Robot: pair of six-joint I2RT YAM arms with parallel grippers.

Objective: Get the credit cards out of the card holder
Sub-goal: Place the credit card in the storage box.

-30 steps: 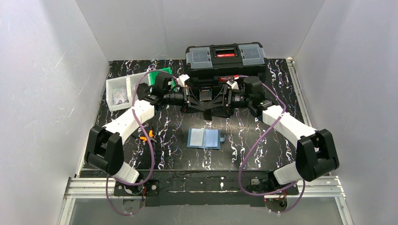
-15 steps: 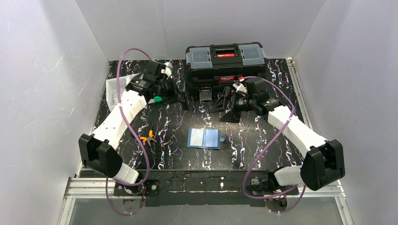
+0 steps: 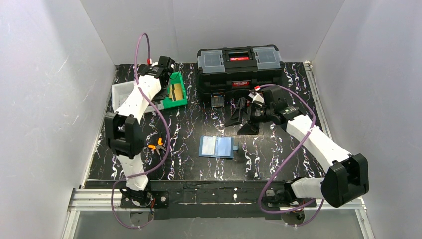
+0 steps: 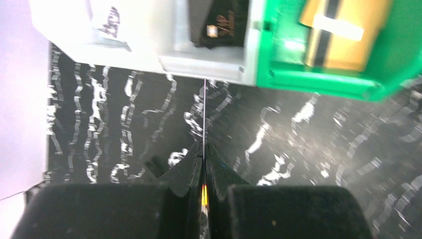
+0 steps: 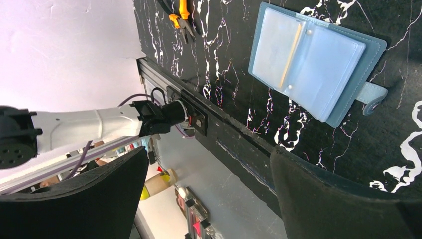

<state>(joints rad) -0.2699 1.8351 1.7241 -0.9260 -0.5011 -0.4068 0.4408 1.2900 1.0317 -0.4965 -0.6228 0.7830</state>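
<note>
While the left claw [image 4: 203, 147] is pressed together on a thin card [image 4: 204, 114] seen edge-on, it hangs near the white bin [image 4: 199, 62] and the green bin [image 4: 318, 82], where an orange-tan card [image 4: 343, 30] lies. Mid-table the wallet [image 3: 216, 147] lies open and flat. Just beyond it, the right claw [image 3: 240, 121] is spread wide, holding nothing. A second ago both claws met before the toolbox [image 3: 239, 67]; the left has since swung away. The pinched card's colour cannot be told, and both bins are cut off.
</note>
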